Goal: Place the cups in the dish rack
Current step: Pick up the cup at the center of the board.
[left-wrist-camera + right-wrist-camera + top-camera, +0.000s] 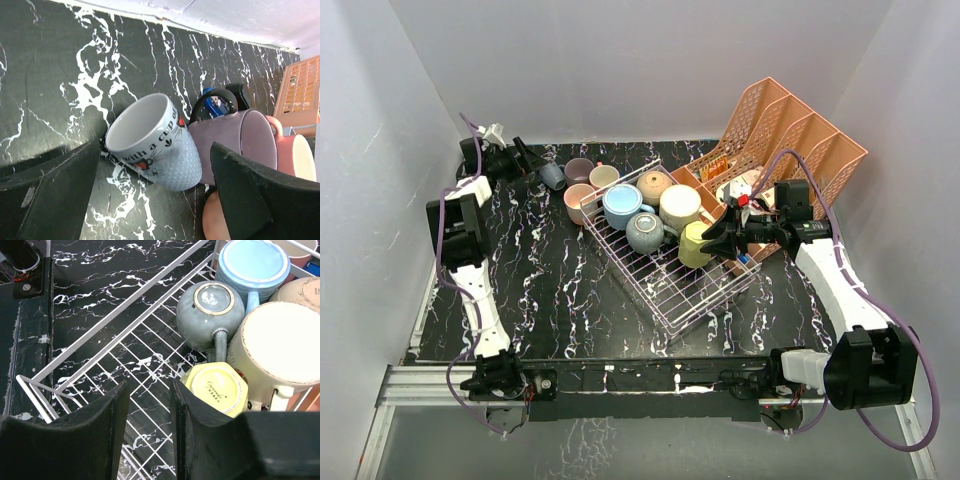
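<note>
The dish rack (692,292) holds five upturned cups: light blue (622,205), grey-blue (645,232), tan (654,185), cream (680,207) and yellow (695,243). My right gripper (717,240) hangs over the rack (120,307), slightly open and empty (147,425), its right finger beside the yellow cup (216,387). My left gripper (535,165) is wide open (155,195) around a grey-blue printed mug (155,142) lying on its side. A mauve mug (245,142) and a pink cup (297,155) stand just to the right of it.
A salmon-pink lattice organiser (790,140) stands at the back right, against the rack. Mauve (579,170), cream (604,176) and pink (580,200) cups crowd the table at the rack's back-left corner. White walls close in the table on three sides.
</note>
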Controlling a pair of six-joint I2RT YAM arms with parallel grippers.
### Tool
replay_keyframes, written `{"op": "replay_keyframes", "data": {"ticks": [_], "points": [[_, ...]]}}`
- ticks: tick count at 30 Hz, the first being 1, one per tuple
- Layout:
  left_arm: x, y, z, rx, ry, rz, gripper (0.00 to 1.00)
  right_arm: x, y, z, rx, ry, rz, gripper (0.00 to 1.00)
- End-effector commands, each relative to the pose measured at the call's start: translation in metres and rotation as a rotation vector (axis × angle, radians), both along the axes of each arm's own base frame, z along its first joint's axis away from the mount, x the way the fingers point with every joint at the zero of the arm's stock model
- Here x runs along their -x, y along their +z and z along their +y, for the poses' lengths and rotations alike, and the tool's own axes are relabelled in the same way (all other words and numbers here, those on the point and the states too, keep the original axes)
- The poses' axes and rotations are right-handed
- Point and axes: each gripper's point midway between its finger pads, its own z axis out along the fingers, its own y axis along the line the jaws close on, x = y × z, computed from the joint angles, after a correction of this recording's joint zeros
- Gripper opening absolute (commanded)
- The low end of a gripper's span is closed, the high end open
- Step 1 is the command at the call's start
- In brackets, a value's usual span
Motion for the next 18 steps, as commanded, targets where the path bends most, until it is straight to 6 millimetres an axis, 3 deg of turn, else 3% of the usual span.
{"op": "replay_keyframes", "data": {"ticks": [1,7,18], "points": [[-0.016,0.023,0.001,0.01,-0.036,-0.133,0.88,-0.007,0.003,-0.002,0.002,-0.003,-0.046,0.4],[-0.024,0.018,-0.003,0.082,-0.034,-0.163,0.83,-0.009,-0.001,-0.002,0.004,-0.005,-0.031,0.4],[-0.018,0.039,-0.01,0.109,-0.085,-0.217,0.66,-0.01,-0.004,-0.002,0.006,-0.002,-0.018,0.4]]}}
